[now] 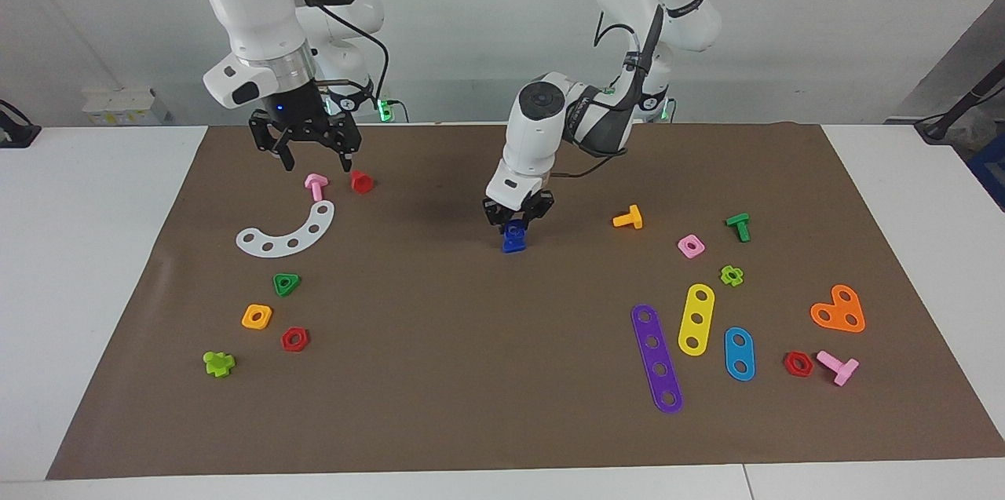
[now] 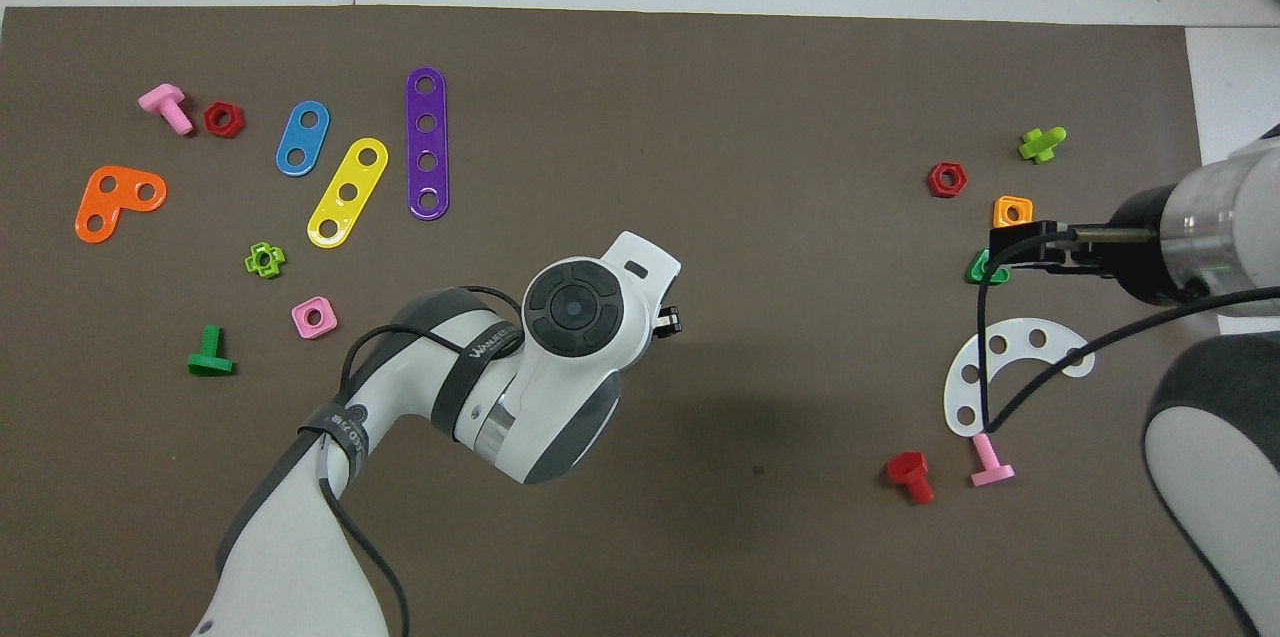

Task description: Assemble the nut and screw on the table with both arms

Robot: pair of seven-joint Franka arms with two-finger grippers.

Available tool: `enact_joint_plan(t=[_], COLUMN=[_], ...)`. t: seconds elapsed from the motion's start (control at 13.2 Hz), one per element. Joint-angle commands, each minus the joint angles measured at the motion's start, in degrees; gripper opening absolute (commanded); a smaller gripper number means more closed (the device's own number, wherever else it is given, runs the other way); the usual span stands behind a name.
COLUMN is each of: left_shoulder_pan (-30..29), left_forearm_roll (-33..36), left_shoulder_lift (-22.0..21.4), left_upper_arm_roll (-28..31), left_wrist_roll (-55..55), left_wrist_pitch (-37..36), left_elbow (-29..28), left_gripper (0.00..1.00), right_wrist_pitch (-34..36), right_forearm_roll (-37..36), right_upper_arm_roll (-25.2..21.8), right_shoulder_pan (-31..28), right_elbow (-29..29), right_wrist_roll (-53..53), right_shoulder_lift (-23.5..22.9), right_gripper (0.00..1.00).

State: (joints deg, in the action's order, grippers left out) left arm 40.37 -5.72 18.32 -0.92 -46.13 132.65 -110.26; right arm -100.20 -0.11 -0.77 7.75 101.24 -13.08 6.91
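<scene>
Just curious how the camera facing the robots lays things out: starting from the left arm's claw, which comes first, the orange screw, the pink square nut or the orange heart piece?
1. Orange screw, beside the left claw, toward the left arm's end.
2. Pink square nut, further toward that end.
3. Orange heart piece, close to the mat's end.

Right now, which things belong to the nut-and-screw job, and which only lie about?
For the job:
- left gripper, holding the blue piece
- right gripper, open, moving

Lying about:
- red screw
- pink square nut
- purple strip
</scene>
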Motion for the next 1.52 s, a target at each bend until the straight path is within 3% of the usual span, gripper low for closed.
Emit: enact_joint_plan(t=[0.0,0.23,0.38,0.46,0.53,0.61,0.99,1.22,1.44], left_shoulder_pan=[0.7,0.5,0.6,0.6,0.6,0.6,0.1,-3.2,-6.8], left_forearm_roll=[-0.9,-0.9,-0.9,-0.9,-0.9,-0.9,-0.1,2.5,1.9], left_shoulder_lift=[-0.2,-0.2,-0.2,-0.2,-0.2,-0.2,-0.2,-0.1,-3.3], left_upper_arm_roll=[0.8,0.8,0.8,0.8,0.8,0.8,1.0,0.8,0.7], left_wrist_roll=[0.2,0.3,0.2,0.2,0.2,0.2,0.5,8.5,14.1], left_wrist_pitch=[1.9,2.4,2.4,2.4,2.3,2.2,0.3,-8.7,-15.0], left_elbow=[-1.4,-1.4,-1.4,-1.4,-1.4,-1.4,-0.3,4.3,4.8], left_gripper=[0.00,0.00,0.44,0.60,0.72,0.77,0.77,0.64,0.62], right_wrist_pitch=[3.6,7.7,8.2,8.4,8.4,8.4,8.4,8.4,8.4], right_forearm_roll=[1.7,0.8,1.0,1.0,1.0,1.0,1.5,1.5,1.6], right_upper_arm_roll=[0.2,0.3,0.3,0.3,0.4,0.4,0.4,0.4,0.5], right_shoulder_pan=[-2.1,-2.1,-2.0,-1.8,-1.7,-1.7,-1.8,-1.8,-1.8], right_elbow=[-6.3,-11.7,-11.5,-10.8,-10.4,-10.4,-10.4,-10.4,-10.3], right_wrist_roll=[2.6,3.0,3.0,2.9,2.8,2.8,2.8,2.8,2.9], right_shoulder_lift=[-3.5,-6.6,-6.7,-6.3,-6.0,-6.0,-5.9,-5.9,-5.8], right_gripper=[0.99,0.98,0.99,1.00,1.00,1.00,1.00,1.00,1.00])
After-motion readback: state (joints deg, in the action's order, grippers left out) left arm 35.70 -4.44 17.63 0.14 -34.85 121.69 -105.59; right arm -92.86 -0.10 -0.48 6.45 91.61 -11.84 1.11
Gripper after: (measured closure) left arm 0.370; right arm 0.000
